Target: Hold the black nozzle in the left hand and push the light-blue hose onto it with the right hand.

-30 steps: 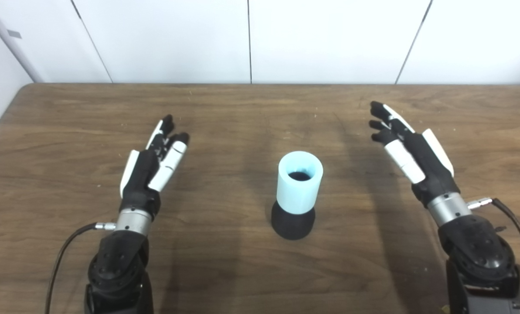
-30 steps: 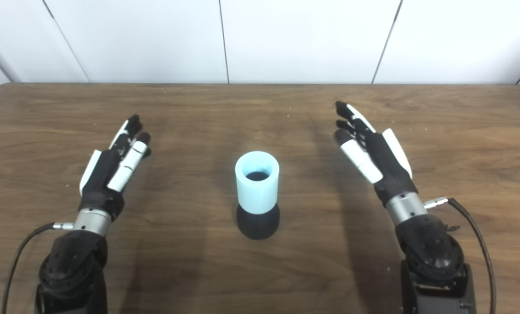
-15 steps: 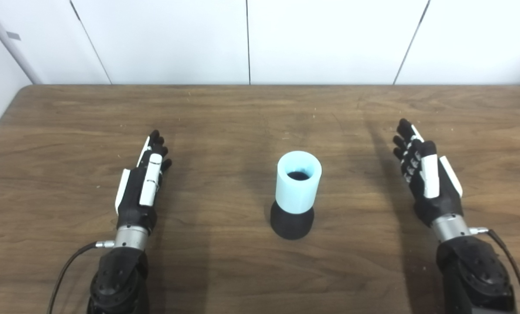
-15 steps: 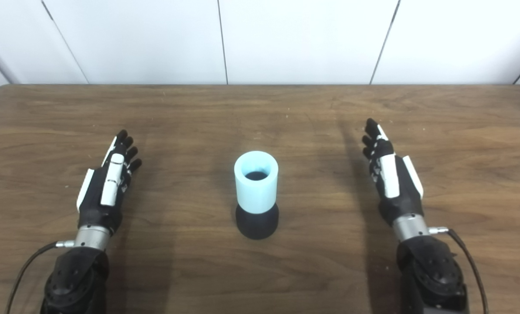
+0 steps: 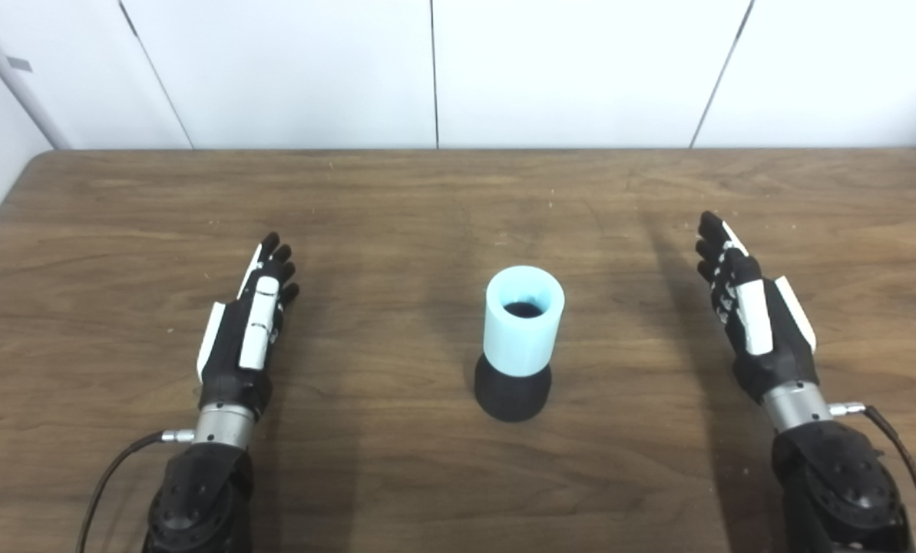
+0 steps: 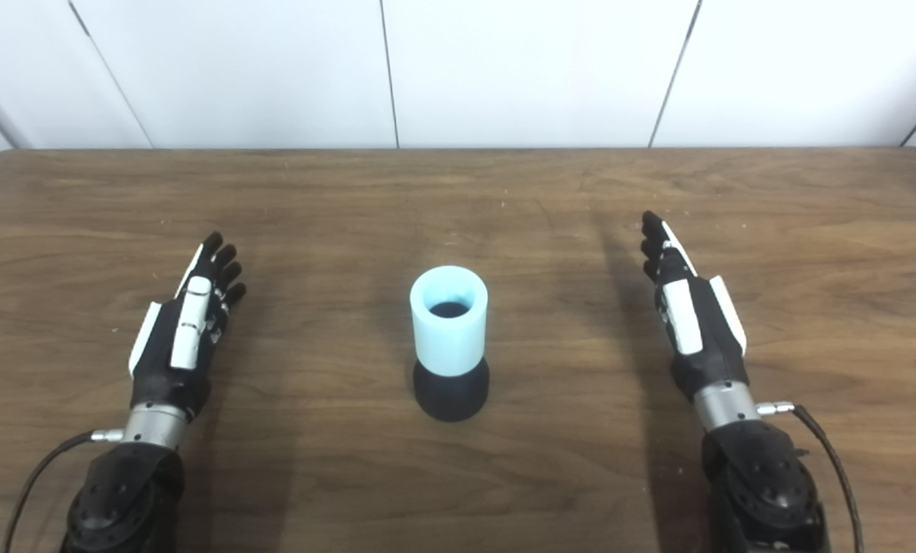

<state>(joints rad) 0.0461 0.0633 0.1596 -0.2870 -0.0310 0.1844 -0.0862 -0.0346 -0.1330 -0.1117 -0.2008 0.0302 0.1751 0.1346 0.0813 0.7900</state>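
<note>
The light-blue hose [image 5: 523, 319], a short upright tube, sits on top of the black nozzle [image 5: 511, 394], which stands on the middle of the wooden table [image 5: 458, 192]. Its open top shows a dark hole. My left hand [image 5: 248, 330] lies low over the table well to the left of them, fingers stretched out and holding nothing. My right hand [image 5: 753, 315] is well to the right, edge-on with fingers extended, also empty. Neither hand touches hose or nozzle.
White wall panels [image 5: 434, 69] rise behind the table's far edge. Black cables [image 5: 112, 476] run from both wrists toward the near edge. Only small specks lie on the wood around the hands.
Both hands have drawn back toward me and lowered, away from the hose, their fingers straightening. Hose and nozzle have stayed where they were. The view has shifted slightly.
</note>
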